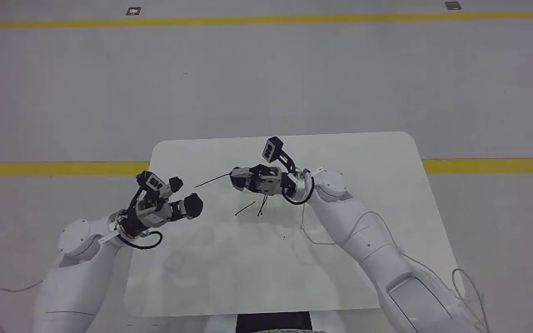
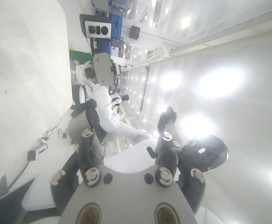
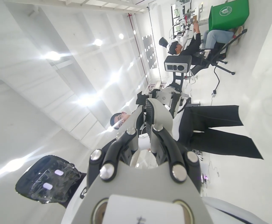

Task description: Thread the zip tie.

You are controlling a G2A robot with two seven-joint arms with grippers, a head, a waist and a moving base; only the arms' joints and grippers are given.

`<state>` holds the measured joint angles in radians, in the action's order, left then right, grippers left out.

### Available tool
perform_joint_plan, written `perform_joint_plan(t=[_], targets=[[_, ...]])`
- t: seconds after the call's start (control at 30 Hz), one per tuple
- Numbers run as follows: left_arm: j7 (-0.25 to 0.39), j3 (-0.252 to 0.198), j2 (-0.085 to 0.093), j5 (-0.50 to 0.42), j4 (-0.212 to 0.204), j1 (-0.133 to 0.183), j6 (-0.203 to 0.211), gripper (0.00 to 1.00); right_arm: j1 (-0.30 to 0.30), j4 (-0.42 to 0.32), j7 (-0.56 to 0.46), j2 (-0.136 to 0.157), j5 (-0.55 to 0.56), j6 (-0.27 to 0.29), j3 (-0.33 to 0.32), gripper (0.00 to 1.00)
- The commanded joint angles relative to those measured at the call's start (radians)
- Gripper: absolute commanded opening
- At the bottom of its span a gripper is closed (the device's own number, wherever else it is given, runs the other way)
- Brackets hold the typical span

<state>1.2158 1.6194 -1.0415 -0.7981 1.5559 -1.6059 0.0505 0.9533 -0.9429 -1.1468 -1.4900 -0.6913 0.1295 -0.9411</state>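
Zip tie (image 1: 212, 180) juts from right fingers (image 1: 238, 174); its held end hidden.

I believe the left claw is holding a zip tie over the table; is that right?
Not quite: the right claw holds the zip tie over the table, as the top view shows. The left claw is open and empty.

A white, round-cornered table (image 1: 366, 166) stands on a pale grey floor (image 1: 250, 83) crossed by two yellow tape lines (image 1: 250, 20). Bright ceiling lights (image 3: 97, 42) glare overhead. A green bin (image 3: 230, 14) sits near a black office chair (image 3: 218, 57).
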Motion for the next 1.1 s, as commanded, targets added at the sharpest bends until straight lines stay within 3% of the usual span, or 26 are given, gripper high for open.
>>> perform_joint_plan(t=[0.0,0.5,0.57,0.7,0.8,1.0,1.07], targets=[[-0.040,-0.005,-0.001,0.011,0.001,0.003,0.020,1.00,-0.001,-0.008,-0.001,-0.001,0.008,-0.006,0.008,0.00],[-0.040,-0.005,-0.001,0.011,0.001,0.003,0.020,1.00,-0.001,-0.009,-0.002,-0.002,0.009,-0.005,0.010,0.00],[-0.027,-0.018,-0.001,0.011,0.016,0.007,0.014,1.00,0.008,-0.024,0.018,-0.001,0.020,-0.010,0.013,0.00],[0.074,-0.026,0.006,0.013,-0.005,0.037,-0.018,1.00,0.023,-0.059,0.019,0.003,0.044,-0.041,0.022,0.00],[0.106,-0.035,0.009,0.018,-0.030,0.062,-0.017,1.00,0.025,-0.064,0.020,0.001,0.050,-0.052,0.033,0.00],[0.121,-0.067,0.010,0.033,-0.081,0.114,0.000,1.00,0.030,-0.060,0.015,-0.002,0.036,-0.057,0.044,0.00],[0.121,-0.067,0.010,0.033,-0.081,0.114,0.000,1.00,0.030,-0.060,0.015,-0.002,0.036,-0.055,0.044,0.00]])
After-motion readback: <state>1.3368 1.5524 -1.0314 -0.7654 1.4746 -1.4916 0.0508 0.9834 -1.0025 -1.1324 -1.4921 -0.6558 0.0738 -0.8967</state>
